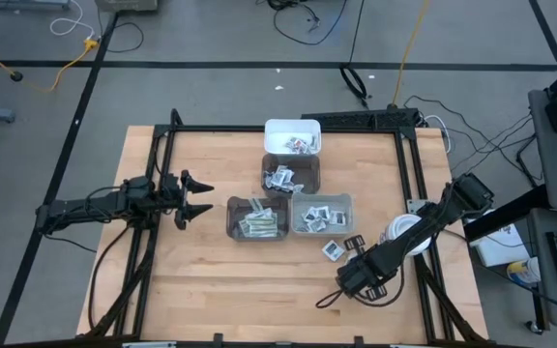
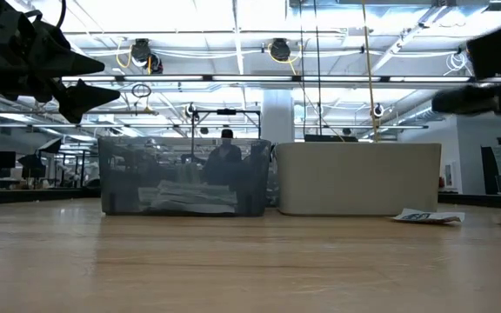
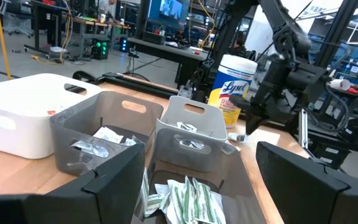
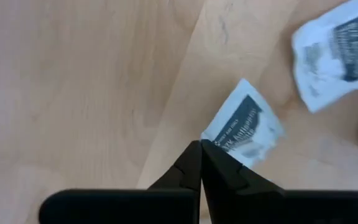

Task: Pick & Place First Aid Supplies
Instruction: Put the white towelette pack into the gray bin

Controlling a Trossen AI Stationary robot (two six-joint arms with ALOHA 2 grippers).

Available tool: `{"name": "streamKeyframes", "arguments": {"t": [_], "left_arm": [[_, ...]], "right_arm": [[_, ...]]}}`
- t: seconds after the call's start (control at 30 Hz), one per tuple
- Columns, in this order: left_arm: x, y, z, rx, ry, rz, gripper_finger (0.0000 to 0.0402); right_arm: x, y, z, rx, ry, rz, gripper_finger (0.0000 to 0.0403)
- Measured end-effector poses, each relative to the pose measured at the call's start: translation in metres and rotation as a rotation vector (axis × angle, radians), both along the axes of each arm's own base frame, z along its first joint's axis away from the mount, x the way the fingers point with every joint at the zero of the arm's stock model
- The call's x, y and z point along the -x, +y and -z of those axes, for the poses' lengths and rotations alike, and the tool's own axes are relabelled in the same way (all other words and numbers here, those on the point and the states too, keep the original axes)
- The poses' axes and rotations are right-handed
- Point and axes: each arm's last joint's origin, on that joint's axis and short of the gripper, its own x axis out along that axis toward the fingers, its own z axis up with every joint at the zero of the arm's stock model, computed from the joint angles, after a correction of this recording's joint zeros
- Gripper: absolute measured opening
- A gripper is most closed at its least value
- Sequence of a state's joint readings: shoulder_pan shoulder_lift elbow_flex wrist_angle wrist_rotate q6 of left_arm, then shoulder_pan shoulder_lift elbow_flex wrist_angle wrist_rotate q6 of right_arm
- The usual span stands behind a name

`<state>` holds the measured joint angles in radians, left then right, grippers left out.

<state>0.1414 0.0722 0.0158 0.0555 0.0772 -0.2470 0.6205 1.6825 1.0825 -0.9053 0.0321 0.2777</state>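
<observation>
My right gripper point(image 4: 201, 147) points down over the table's right near part point(image 1: 348, 271), shut at the corner of a white sachet point(image 4: 244, 124) with dark print. A second sachet point(image 4: 337, 50) lies flat on the wood just beyond it. In the high view the two sachets point(image 1: 333, 249) point(image 1: 354, 242) show beside the gripper. More supplies fill the bins in the middle. My left gripper point(image 1: 193, 196) hangs open and level at the table's left, pointing toward the bins, with nothing between its fingers. My right gripper pinches one corner point(image 4: 209, 142) of the white sachet between its two fingertips, coming from above and pointing down. The rest of the sachet spreads out flat beyond the fingers. Whether it is clear of the table I cannot tell.
Several bins stand in a cluster mid-table: a white one point(image 1: 292, 136) farthest, a dark grey one point(image 1: 290, 174) behind two others point(image 1: 256, 217) point(image 1: 321, 212). A yellow canister with a white lid point(image 1: 402, 235) stands under my right arm. Bare wood lies along the near edge.
</observation>
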Motion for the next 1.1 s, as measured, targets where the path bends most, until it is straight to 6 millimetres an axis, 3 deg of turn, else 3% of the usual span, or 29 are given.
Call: {"name": "streamKeyframes", "arguments": {"t": [0.3, 0.67, 0.83, 1.1], "left_arm": [[0.0, 0.0, 0.0, 0.0, 0.0, 0.0, 0.031], [0.0, 0.0, 0.0, 0.0, 0.0, 0.0, 0.031], [0.0, 0.0, 0.0, 0.0, 0.0, 0.0, 0.031], [0.0, 0.0, 0.0, 0.0, 0.0, 0.0, 0.031]], "right_arm": [[-0.011, 0.003, -0.057, 0.028, 0.001, -0.053, 0.0001], [-0.03, -0.014, -0.116, 0.007, -0.022, 0.006, 0.0], [-0.043, -0.036, -0.124, 0.0, -0.039, 0.017, 0.0], [-0.066, -0.097, -0.129, 0.0, -0.061, 0.117, 0.0]]}}
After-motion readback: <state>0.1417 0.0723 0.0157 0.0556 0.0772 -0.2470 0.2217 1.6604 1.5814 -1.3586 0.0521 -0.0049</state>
